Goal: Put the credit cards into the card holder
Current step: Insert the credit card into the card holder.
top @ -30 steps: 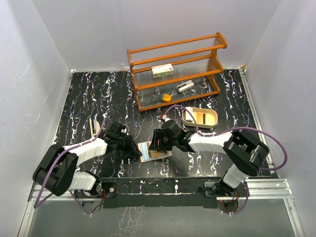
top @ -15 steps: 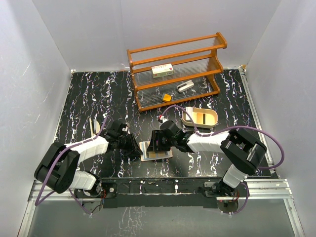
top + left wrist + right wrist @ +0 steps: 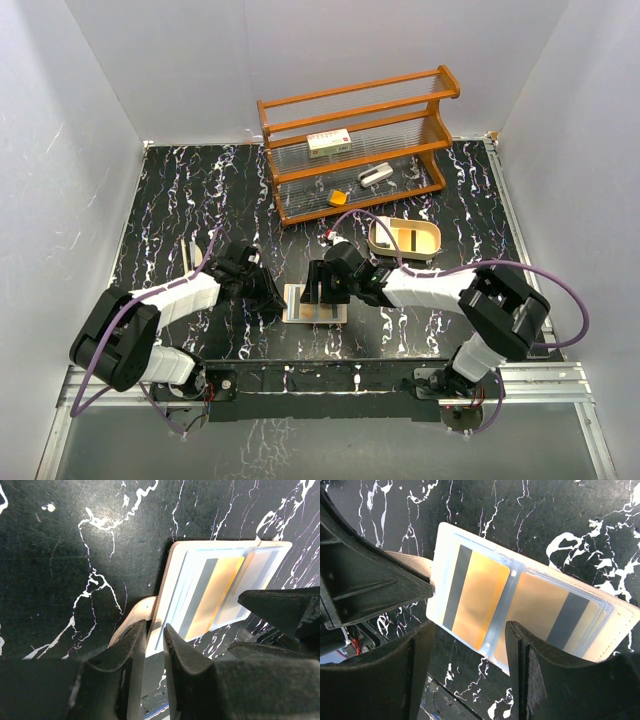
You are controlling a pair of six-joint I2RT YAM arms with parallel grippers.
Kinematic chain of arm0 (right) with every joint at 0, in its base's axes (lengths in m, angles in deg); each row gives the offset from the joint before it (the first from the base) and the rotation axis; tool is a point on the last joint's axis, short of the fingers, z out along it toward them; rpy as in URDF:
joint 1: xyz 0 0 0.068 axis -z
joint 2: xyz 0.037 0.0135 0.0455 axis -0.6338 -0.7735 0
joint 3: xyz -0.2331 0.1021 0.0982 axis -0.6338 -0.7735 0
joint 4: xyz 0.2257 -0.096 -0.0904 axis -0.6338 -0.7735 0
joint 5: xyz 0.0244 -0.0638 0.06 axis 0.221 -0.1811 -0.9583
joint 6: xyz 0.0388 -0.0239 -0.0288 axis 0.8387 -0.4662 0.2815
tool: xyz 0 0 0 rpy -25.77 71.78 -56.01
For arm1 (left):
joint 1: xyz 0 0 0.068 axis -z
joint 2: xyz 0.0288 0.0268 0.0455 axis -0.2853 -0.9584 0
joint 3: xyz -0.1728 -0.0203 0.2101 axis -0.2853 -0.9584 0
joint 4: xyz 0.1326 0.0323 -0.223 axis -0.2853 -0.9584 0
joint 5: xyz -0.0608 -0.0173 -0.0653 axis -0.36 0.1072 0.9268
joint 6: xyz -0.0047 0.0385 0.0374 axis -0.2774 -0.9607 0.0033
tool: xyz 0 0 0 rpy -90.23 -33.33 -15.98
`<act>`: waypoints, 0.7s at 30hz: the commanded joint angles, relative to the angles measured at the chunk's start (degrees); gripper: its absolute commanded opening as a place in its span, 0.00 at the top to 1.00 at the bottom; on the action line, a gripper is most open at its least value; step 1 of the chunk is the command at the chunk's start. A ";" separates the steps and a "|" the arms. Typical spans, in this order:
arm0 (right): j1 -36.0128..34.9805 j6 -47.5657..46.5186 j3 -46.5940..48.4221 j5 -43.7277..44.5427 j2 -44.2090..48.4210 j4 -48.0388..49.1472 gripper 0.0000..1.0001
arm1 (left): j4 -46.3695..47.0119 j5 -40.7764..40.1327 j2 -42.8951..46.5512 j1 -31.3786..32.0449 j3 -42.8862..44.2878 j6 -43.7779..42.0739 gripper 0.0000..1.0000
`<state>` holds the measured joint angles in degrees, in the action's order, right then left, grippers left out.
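The tan card holder (image 3: 318, 306) lies open on the black table between the arms, its clear sleeves facing up. An orange-yellow credit card (image 3: 475, 595) with a grey stripe sits in the left sleeve, also seen in the left wrist view (image 3: 215, 595). A second striped card (image 3: 555, 607) sits in the right sleeve. My left gripper (image 3: 274, 298) is shut on the card holder's left edge (image 3: 172, 585), beside the beige flap (image 3: 135, 614). My right gripper (image 3: 322, 288) is open and hovers low over the holder, its fingers (image 3: 520, 650) either side of the sleeve fold.
A wooden rack (image 3: 360, 140) stands at the back with a white red-printed box (image 3: 329, 143), a small orange block (image 3: 338, 198) and a grey-white item (image 3: 375, 176). An oval beige tin tray (image 3: 405, 238) sits behind the right arm. A thin pale piece (image 3: 189, 256) lies at the left.
The right gripper has stayed about where it was over the card holder. The holder has turned slightly and lies squarer. The left gripper still holds its left edge.
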<state>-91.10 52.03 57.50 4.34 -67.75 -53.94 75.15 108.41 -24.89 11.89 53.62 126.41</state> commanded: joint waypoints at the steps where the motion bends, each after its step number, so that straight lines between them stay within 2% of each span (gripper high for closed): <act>1: -0.28 0.38 2.32 0.62 -1.76 1.93 0.44 | -1.25 -0.56 -0.50 0.02 1.50 -1.01 0.80; 7: -0.26 -0.49 3.29 -1.22 -4.26 3.97 0.45 | -0.04 0.66 -0.51 0.07 0.82 -0.75 0.80; 12: -0.35 -0.40 4.25 -2.53 -5.11 5.71 0.51 | 0.56 1.47 -0.51 0.02 0.90 -0.74 0.80; 16: -0.52 -0.61 5.24 -2.96 -5.45 5.15 0.56 | 0.56 1.99 -0.51 0.05 1.31 -1.08 0.79; 21: -0.61 -1.08 5.61 -1.92 -4.06 1.93 0.56 | -0.46 1.47 -0.42 0.07 1.66 -1.20 0.79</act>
<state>-91.10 51.77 60.10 2.38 -73.13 -51.67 75.80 109.40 -25.39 11.89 53.62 126.04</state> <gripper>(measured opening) 0.441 0.204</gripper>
